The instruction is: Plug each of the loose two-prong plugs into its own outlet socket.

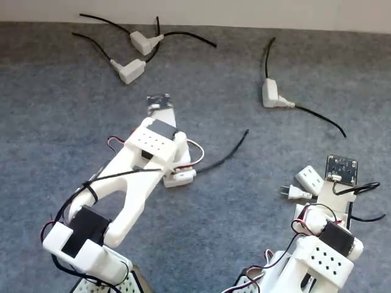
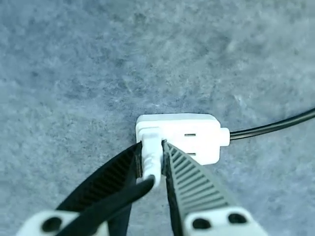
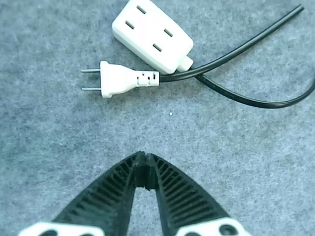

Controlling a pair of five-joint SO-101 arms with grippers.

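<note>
- Left pincer (image 2: 153, 146) of mine is clamped tight on a white plug (image 2: 150, 164). The plug's nose meets the end of an outlet block (image 2: 189, 137) on the grey mat (image 1: 244, 207). Whether the prongs are fully home I cannot tell
- And your right one?
- My right pincer (image 3: 145, 169) has its jaws pressed together on nothing. The loose plug (image 3: 123, 81) lies just ahead of its tips, long axis crosswise to my reach. Its socket block (image 3: 152, 34) sits just beyond it, slots facing up
- Which arm should take it?
- The right, I judge. In the high view that plug is beside my right arm and well apart from my left. Its prongs point toward the middle of the mat, not at the slots, so it would need turning and lifting over the block
- Room to swing?
- Bare mat on the prong side; the black cords (image 3: 246, 49) crowd the other side, and I'd keep clear of them
</note>
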